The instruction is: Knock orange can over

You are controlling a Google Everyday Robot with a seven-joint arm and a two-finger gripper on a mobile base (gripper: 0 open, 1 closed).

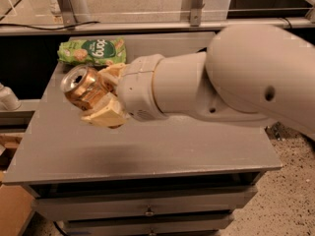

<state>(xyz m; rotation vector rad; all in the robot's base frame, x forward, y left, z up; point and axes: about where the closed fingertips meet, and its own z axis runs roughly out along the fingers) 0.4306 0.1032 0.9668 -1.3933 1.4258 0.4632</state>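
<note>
The orange can is a shiny orange-gold drink can with a silver pull-tab top. It is tilted, its top facing up and left, and sits between the tan fingers of my gripper, which is shut on it. The can is held above the left part of the grey table. My big white arm reaches in from the right and hides the right back part of the table.
A green snack bag lies flat at the table's back left, just behind the can. The table has drawers under its front edge. A metal rail and posts run behind the table. A cardboard box is at the lower left.
</note>
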